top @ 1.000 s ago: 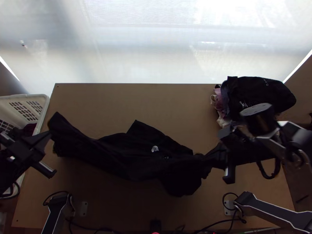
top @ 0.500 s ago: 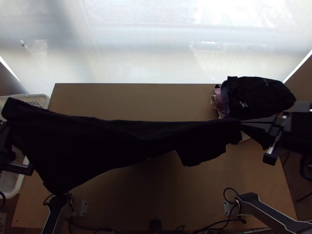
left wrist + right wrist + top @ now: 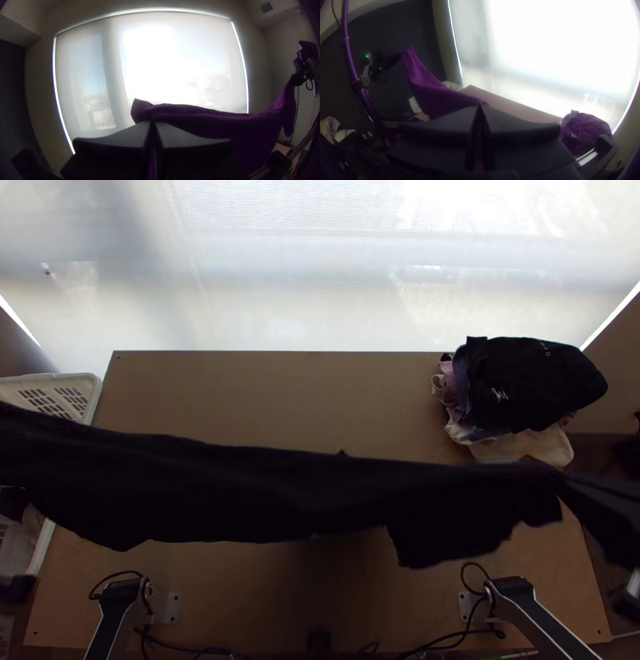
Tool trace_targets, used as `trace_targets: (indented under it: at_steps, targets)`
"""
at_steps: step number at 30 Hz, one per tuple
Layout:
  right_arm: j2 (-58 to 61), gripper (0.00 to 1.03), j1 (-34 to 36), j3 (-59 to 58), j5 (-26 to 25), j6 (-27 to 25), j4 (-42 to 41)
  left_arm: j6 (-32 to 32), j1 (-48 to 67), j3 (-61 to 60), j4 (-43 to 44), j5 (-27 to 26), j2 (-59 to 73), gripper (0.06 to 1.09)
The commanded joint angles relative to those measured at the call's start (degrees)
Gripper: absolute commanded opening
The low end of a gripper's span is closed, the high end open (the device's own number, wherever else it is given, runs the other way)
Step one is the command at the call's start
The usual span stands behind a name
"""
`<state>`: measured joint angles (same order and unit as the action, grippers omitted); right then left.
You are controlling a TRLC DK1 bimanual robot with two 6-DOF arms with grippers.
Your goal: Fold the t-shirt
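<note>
Top view has the dark t-shirt (image 3: 264, 492) pulled long from side to side over the desk (image 3: 280, 392), held up by two hands. The left hand (image 3: 152, 122) is clenched on one end of the shirt, and a small flap of cloth pokes up past its fingertips. The right hand (image 3: 479, 106) is clenched on the other end. I can't tell which parts of the shirt they have, a sleeve or a hem.

The shirt is up and pulled out, but it is not laid flat and I see no neat fold. Its top edge runs nearly straight, with a little dip. Its bottom edge is bumpy, and a loose piece hangs down toward the right side, maybe a sleeve. I think this step is for getting the shirt straight. Laying it down, smoothing it and all the folding look left to do, so the job seems near its start.

The shirt is so wide that it goes past the left side of the desk, over part of the white basket (image 3: 95, 390). The hands should likely come in a bit before they lower it, or an end could flop off the side or catch on the basket. The pile of clothes (image 3: 536, 380) sits by the far right corner, so the right end needs to keep off it. Bare wood shows on the far side and the near side of the shirt, which looks like good room to set it down.
</note>
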<state>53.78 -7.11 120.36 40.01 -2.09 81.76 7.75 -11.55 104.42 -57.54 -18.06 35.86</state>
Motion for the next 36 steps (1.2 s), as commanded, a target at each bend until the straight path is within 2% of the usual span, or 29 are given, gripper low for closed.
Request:
trace_targets:
  at_steps: [1, 5, 9, 10, 12, 16, 20, 23, 26, 30, 33, 36]
  targets:
    - [-5.7, 0.03, 1.8, 5.5, 0.9, 1.3, 0.3, -10.0, 2.1, 4.7, -0.5, -7.2, -1.8, 0.10]
    - [-7.5, 0.03, 5.2, 9.8, 1.0, 2.4, 0.3, -16.5, 0.1, 5.4, 0.8, -13.7, -3.1, 0.10]
    - [-9.2, 0.03, 10.1, 12.2, 3.2, 2.5, 0.2, -21.1, 0.0, 7.7, 2.5, -14.3, -2.8, 0.10]
    - [-9.9, 0.03, 11.2, 10.1, 3.9, 2.3, 0.2, -20.7, -0.2, 4.8, 2.9, -14.4, -3.9, 0.10]
    - [-10.3, 0.03, 12.4, 6.0, 4.9, 0.9, -0.2, -20.3, -1.5, -5.5, 9.2, -14.3, -6.9, 0.10]
    - [-7.7, 0.03, 13.1, -4.3, 4.9, 1.6, -9.4, -18.6, -2.9, -22.5, 21.7, -13.2, -6.0, 0.10]
    - [-2.4, 0.03, 13.0, -16.6, 4.8, 7.8, -22.8, -18.1, -4.1, -32.5, 33.3, -13.1, 0.2, 0.10]
    - [4.2, 0.03, 11.6, -23.9, 3.9, 9.6, -30.6, -18.3, -4.4, -37.6, 41.1, -13.0, 7.4, 0.10]
    - [12.3, 0.03, 9.0, -29.0, 1.8, 7.6, -34.0, -16.4, -3.7, -40.0, 45.8, -12.4, 15.1, 0.10]
    - [23.4, 0.03, 1.4, -35.1, -3.8, 0.1, -36.9, -10.6, 1.4, -42.7, 51.7, -8.6, 25.2, 0.10]
    - [32.6, 0.03, -1.9, -36.2, -5.6, -4.6, -37.5, -8.4, 2.1, -43.5, 56.3, -7.5, 34.5, 0.10]
    - [39.8, 0.03, -3.2, -35.4, -7.4, -6.3, -42.8, -6.3, 3.6, -43.3, 59.8, -5.8, 43.3, 0.10]
